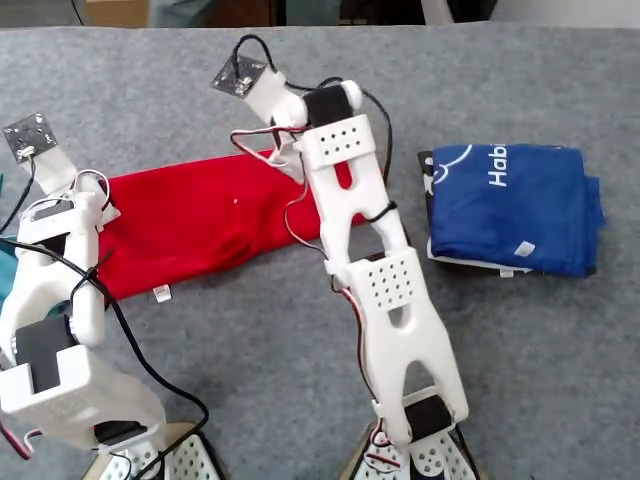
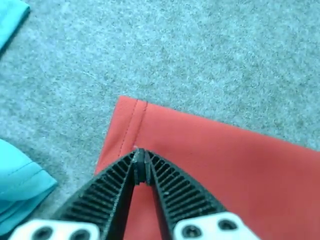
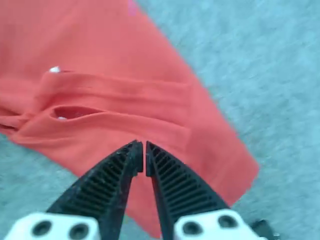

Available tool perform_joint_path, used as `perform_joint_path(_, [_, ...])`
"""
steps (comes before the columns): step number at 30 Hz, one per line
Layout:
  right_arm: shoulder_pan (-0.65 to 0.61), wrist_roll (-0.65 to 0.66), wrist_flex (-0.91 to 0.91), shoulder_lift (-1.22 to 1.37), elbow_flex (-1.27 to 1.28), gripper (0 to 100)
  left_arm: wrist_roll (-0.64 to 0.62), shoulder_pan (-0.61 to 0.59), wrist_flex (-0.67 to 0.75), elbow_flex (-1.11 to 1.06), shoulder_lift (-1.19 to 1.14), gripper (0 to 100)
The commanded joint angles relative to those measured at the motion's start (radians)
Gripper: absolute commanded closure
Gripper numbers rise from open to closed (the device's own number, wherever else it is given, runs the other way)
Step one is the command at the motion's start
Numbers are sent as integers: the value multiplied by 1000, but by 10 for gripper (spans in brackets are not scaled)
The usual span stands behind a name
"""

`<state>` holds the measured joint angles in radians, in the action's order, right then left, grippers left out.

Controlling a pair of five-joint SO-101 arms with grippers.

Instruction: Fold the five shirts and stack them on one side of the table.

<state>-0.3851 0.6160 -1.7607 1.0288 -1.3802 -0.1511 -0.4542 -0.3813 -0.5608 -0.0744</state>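
Red shirt (image 1: 200, 225) beneath left and right jaws; both pairs closed

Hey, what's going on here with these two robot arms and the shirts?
Two arms are working on a red shirt, which lies folded into a long strip on the grey table. The left tool is shut over one end of it, and the right tool is shut over the other. A blue shirt lies folded on the right side, and a teal shirt lies at the left edge.
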Motion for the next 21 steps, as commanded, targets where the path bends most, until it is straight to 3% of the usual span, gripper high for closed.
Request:
perform_joint_path(1, [-11,-78,-6,-114,56,984,-5,-1,-32,27,46,967])
perform_joint_path(6, [3,-107,-6,-216,173,984,-12,-62,-489,346,91,907])
perform_joint_path(10, [5,-107,-6,-315,315,984,-6,-99,-743,545,2,830])
perform_joint_path(15, [0,-106,-6,-453,529,984,-3,-142,-964,713,-235,799])
perform_joint_path(21, [-17,-106,-5,-573,759,984,31,-157,-1034,894,-500,798])
